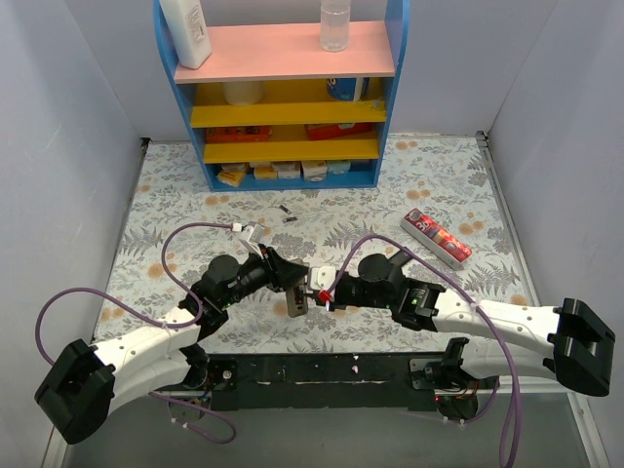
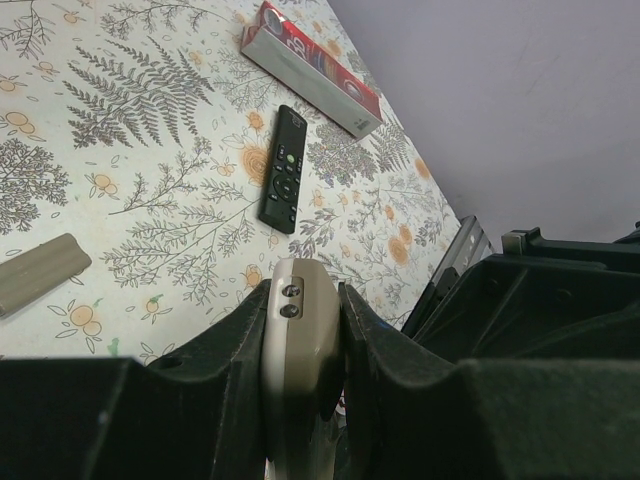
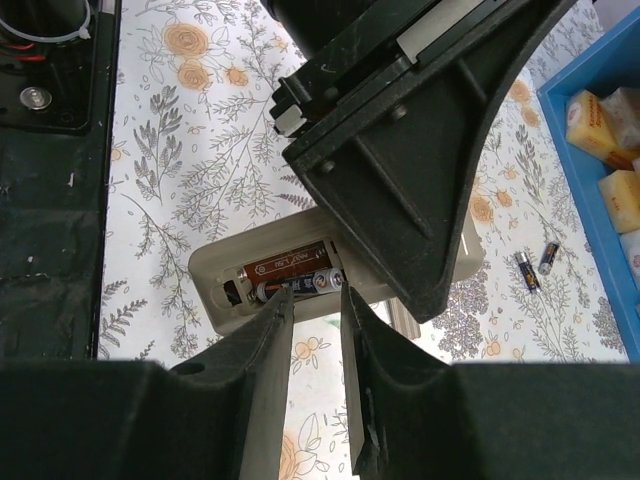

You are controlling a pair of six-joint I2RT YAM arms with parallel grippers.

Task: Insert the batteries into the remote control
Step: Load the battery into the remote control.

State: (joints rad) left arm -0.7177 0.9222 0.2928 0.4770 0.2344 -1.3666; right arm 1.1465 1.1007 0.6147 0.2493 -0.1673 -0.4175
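Note:
My left gripper [image 2: 303, 292] is shut on the grey-beige remote control [image 2: 300, 335] and holds it on edge above the table; it also shows in the top view [image 1: 295, 302]. In the right wrist view the remote's back [image 3: 225, 270] faces me with its compartment open. One battery [image 3: 310, 282] lies in the compartment beside a brown-labelled one. My right gripper [image 3: 315, 297] has its jaws a narrow gap apart, tips right at that battery, gripping nothing. Two loose batteries [image 3: 527, 270] lie on the table near the shelf, also seen from above [image 1: 288, 214].
A slim black remote [image 2: 283, 170], a red and white box [image 1: 437, 238] and the flat grey cover piece [image 2: 35, 272] lie on the floral table. A blue shelf unit [image 1: 283, 97] stands at the back. Grey walls close both sides.

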